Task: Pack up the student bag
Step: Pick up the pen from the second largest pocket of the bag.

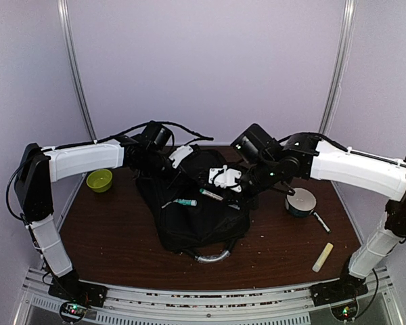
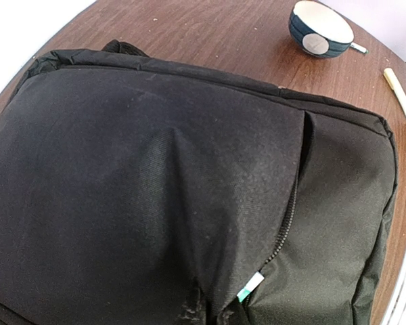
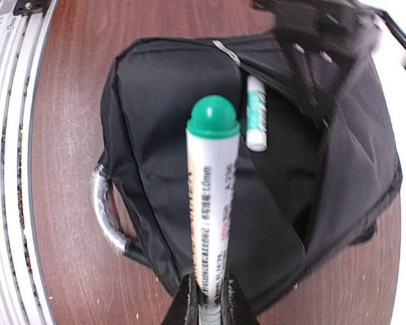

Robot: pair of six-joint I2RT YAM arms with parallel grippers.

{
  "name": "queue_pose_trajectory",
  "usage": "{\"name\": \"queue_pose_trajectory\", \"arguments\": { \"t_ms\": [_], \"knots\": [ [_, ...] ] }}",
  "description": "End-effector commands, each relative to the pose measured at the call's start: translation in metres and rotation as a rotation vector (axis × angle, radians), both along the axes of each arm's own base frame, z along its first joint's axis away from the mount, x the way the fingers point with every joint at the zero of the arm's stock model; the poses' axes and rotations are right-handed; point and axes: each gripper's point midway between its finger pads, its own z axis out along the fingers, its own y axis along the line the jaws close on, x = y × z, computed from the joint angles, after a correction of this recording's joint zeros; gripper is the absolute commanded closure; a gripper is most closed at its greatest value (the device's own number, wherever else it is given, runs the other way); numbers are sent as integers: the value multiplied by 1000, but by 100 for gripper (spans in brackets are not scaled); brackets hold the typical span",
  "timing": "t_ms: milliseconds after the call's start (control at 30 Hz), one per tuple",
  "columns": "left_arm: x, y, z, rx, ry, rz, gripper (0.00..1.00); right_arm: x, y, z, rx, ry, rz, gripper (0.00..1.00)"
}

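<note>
The black student bag [image 1: 189,227] lies mid-table, its grey handle [image 1: 213,256] toward the arms. My left gripper [image 1: 178,159] pinches the bag's fabric at the far edge and holds the flap up. Its fingertips show at the bottom of the left wrist view, where the bag [image 2: 142,189] fills the frame. My right gripper [image 3: 206,298] is shut on a white marker with a green cap [image 3: 212,203], held above the bag [image 3: 155,149]. A second white-and-green marker [image 3: 256,112] lies in the open pocket. It also shows in the top view [image 1: 185,202] and in the left wrist view [image 2: 252,286].
A green bowl [image 1: 99,180] sits at the far left. A dark bowl with a white inside [image 1: 301,202] and a pale yellow stick [image 1: 323,257] lie on the right. Both also show in the left wrist view: the bowl [image 2: 320,28] and the stick [image 2: 398,93].
</note>
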Motion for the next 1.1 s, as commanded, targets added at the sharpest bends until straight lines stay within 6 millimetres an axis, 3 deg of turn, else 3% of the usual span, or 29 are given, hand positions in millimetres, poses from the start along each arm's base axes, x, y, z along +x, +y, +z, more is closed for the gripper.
{"name": "queue_pose_trajectory", "arguments": {
  "t_ms": [0,233,467,700,900,1067],
  "knots": [
    [3,-18,49,-134,-60,-44,100,10,34,6,6,-117,48,93],
    [2,-18,51,-134,-61,-51,100,20,85,-3,41,-167,107,93],
    [2,-17,55,-133,-70,-51,100,26,119,-11,106,-151,148,93],
    [0,-17,55,-132,-71,-59,100,26,129,-40,79,-136,191,93],
    [1,-17,57,-131,-73,-60,100,27,126,-62,37,-155,223,94],
    [0,-17,57,-135,-70,-64,100,45,122,-78,-14,-216,188,95]
  ]
}}
